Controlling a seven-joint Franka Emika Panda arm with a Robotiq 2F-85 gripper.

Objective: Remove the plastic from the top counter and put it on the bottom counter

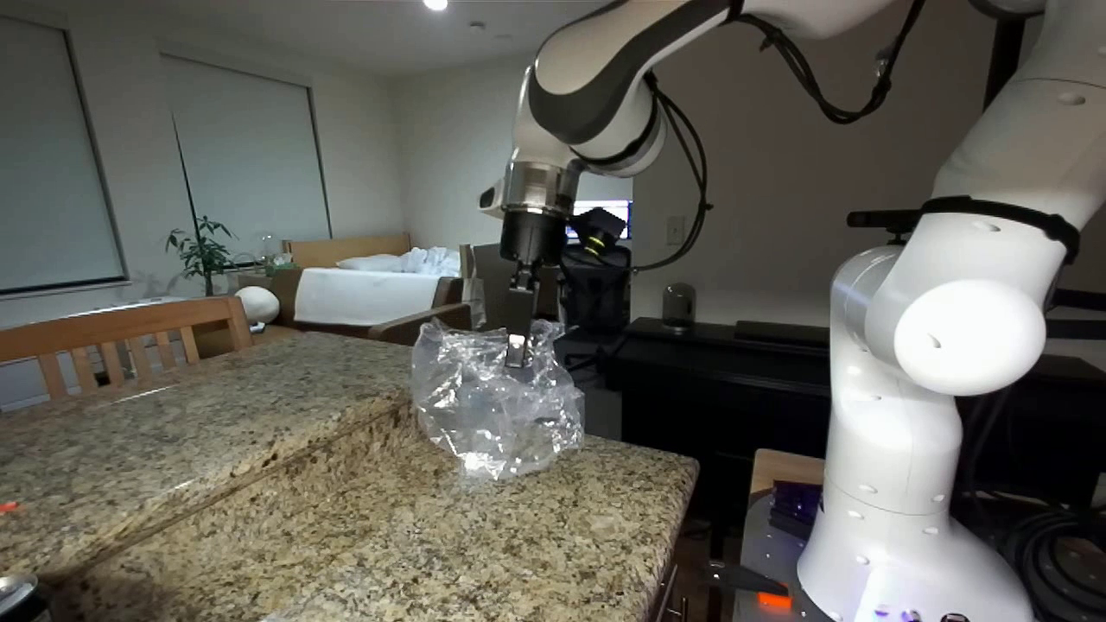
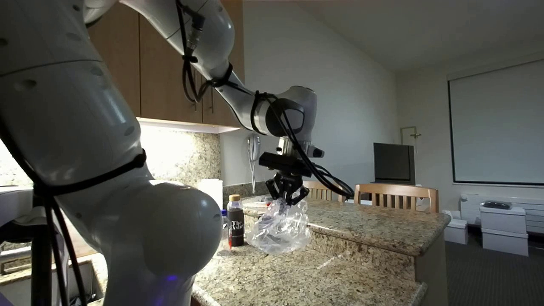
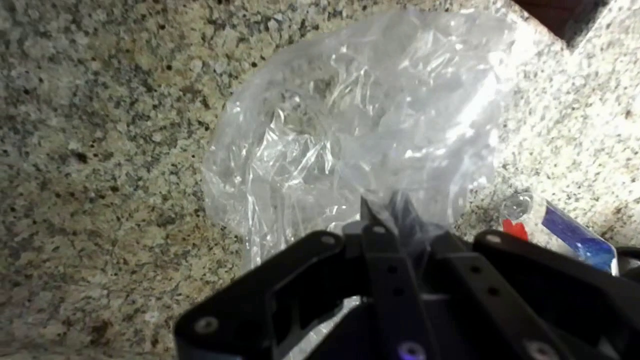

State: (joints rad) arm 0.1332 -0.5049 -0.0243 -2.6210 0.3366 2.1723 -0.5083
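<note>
The clear crumpled plastic (image 1: 492, 415) hangs from my gripper (image 1: 516, 352) over the bottom counter (image 1: 415, 536), beside the step up to the top counter (image 1: 216, 406). It also shows in an exterior view (image 2: 280, 233) under the gripper (image 2: 284, 206). Its underside is at or just above the bottom counter; I cannot tell if it touches. In the wrist view the plastic (image 3: 360, 125) spreads out ahead of the gripper (image 3: 384, 205). The fingers are close together with a fold of plastic bunched between them. The fingertips are partly veiled by the plastic.
A dark bottle with a wooden cap (image 2: 236, 221) and a blue-capped bottle (image 2: 224, 221) stand on the bottom counter near the plastic. A bottle (image 3: 575, 235) shows beside the gripper in the wrist view. A can (image 1: 22, 596) stands at the near corner. Chairs (image 1: 130, 333) stand behind the top counter.
</note>
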